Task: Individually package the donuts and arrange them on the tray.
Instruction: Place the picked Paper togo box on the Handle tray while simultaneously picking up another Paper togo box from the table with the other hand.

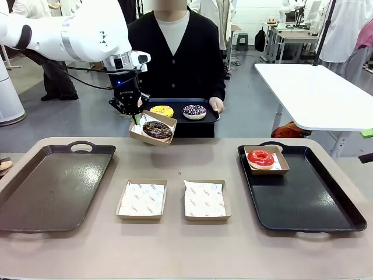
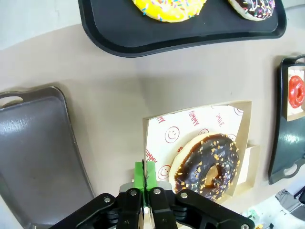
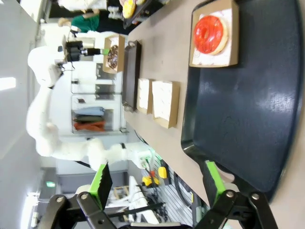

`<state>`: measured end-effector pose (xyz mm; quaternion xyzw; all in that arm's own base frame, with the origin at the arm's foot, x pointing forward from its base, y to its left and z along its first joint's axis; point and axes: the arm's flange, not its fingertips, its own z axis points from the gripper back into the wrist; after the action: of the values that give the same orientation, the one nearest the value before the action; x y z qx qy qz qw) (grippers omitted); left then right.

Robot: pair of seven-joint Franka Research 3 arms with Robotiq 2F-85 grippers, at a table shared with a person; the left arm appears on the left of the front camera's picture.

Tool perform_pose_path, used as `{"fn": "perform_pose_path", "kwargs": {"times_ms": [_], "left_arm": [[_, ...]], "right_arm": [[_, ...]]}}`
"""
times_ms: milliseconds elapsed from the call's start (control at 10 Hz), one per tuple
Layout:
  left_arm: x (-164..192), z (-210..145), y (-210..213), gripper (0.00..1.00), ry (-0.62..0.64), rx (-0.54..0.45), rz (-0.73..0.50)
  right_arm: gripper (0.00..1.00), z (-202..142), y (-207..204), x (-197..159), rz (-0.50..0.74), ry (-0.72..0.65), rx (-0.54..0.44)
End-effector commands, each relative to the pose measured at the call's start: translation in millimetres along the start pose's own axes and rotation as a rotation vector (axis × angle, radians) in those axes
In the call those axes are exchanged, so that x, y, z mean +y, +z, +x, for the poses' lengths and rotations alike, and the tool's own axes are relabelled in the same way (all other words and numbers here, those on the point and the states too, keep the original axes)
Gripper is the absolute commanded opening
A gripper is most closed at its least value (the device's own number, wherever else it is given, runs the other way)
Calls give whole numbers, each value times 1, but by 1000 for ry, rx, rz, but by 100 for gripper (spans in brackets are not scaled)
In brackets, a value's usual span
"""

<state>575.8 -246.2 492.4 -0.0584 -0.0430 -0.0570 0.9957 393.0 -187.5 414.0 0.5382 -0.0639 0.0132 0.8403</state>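
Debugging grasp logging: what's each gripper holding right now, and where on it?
Left gripper pinches the cardboard box carrying the chocolate donut, gripping the rim of one side. Right gripper is open, holding nothing.

A robotics lab (open hall, grey floor [image 1: 87, 119]): a white robot arm [image 1: 70, 29] among plain white worktables [image 1: 315, 93].

**Four ring donuts**

A red-glazed donut [image 1: 260, 158] lay boxed on the right tray [image 1: 303, 198]. A chocolate donut [image 1: 157, 129] sat in a tilted box [image 1: 145, 139] raised off the tabletop [image 1: 175, 245]. A yellow sprinkled donut [image 1: 161, 110] and a dark sprinkled donut [image 1: 194, 111] lay together on the far tray [image 1: 178, 106].
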Motion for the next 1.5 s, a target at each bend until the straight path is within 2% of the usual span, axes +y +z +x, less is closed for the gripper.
{"fn": "perform_pose_path", "kwargs": {"times_ms": [0, 100, 200, 400, 700, 1000, 1200, 1400], "left_arm": [[26, -28, 23, 1, -30, -5, -8], [43, -36, 36, 1, -29, -23, -9], [63, -41, 47, 1, -12, -18, 22], [95, -56, 62, 1, 43, -16, 78], [151, -67, 57, 1, 132, 15, 80], [199, -67, 39, 1, 205, 32, 64], [214, -58, 16, 1, 200, 41, 64], [222, -51, -3, 1, 171, 49, 67]], "right_arm": [[100, 7, -36, 37, -154, 30, 118], [100, 15, -51, 60, -183, 40, 186], [100, 26, -70, 87, -261, 56, 203], [100, 26, -114, 134, -429, 88, 237], [100, 28, -185, 182, -675, 125, 224], [100, 25, -256, 182, -807, 156, 230], [100, 23, -299, 167, -866, 176, 212], [100, 21, -330, 147, -872, 187, 212]]}}
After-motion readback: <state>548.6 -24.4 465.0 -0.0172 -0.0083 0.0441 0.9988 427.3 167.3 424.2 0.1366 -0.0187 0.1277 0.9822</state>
